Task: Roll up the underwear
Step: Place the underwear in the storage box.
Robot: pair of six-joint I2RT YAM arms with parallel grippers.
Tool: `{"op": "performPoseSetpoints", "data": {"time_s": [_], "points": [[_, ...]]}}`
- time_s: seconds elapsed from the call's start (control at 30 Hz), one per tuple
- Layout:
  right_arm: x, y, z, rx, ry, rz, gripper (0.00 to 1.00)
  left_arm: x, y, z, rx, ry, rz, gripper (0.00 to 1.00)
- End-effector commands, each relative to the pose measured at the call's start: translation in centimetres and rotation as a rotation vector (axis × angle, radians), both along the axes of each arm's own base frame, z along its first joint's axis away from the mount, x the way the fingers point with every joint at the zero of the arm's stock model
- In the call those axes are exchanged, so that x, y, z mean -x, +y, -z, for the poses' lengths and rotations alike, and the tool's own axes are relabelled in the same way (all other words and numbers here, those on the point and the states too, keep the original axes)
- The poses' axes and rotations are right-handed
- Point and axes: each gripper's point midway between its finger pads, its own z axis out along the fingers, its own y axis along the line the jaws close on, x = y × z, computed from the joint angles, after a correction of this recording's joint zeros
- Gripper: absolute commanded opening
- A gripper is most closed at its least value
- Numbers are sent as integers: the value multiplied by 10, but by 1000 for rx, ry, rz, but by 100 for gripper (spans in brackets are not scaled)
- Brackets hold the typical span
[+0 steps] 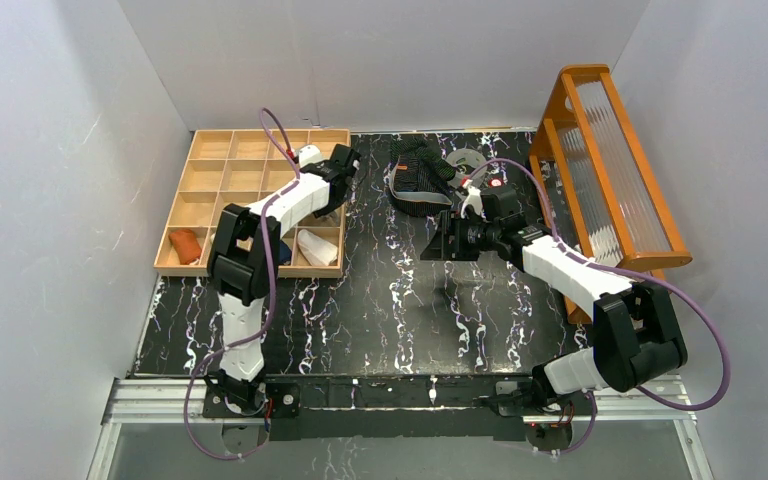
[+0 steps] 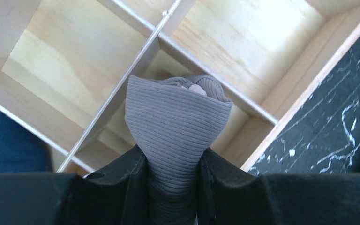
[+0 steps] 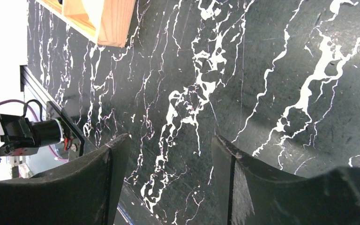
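Observation:
A grey ribbed underwear roll [image 2: 178,112] is pinched between the fingers of my left gripper [image 2: 172,157], which is shut on it. It hangs above the wooden compartment tray [image 2: 243,37], near the tray's right edge. From above, the left gripper [image 1: 337,168] is over the tray's right column. The black underwear with thin pale stripes and a grey waistband [image 1: 418,175] lies crumpled at the back of the table. My right gripper [image 1: 442,243] hovers in front of it over the black marbled table [image 3: 262,70]. In the right wrist view the right gripper [image 3: 171,140] is open with nothing between its fingers.
The tray [image 1: 210,160] holds an orange-red item [image 1: 185,243], a white item [image 1: 317,247] and a blue one [image 2: 4,140]. A clear tape ring [image 1: 466,159] and a small red-topped object [image 1: 496,183] lie beside the black underwear. An orange rack [image 1: 610,160] stands at the right.

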Motion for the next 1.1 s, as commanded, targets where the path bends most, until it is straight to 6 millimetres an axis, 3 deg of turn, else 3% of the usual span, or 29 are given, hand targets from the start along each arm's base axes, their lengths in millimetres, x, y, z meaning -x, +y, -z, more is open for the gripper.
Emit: {"op": "performPoseSetpoints", "data": {"time_s": [0.0,0.1,0.43,0.53,0.67,0.73,0.83,1.07], "points": [[-3,-4,-13,3,-39,-24,72,-12,16,-18,-63,-65,-145,0],[-2,-6,-11,6,-36,-20,73,-20,12,-9,-77,-30,-165,0],[-6,-8,-9,12,-28,-16,73,-2,6,33,-48,74,-278,2],[-7,-8,-9,15,-25,-18,73,-5,3,41,-51,92,-258,19],[-9,-8,-10,11,-27,-16,73,-7,2,40,-57,92,-250,56],[-9,-8,-9,7,-19,-18,73,-8,2,37,-57,82,-250,69],[-10,-7,-10,3,-18,-20,73,-12,0,29,-44,64,-247,81],[-11,-5,-13,-5,-15,-22,73,-13,-12,3,15,3,-235,93]]}}
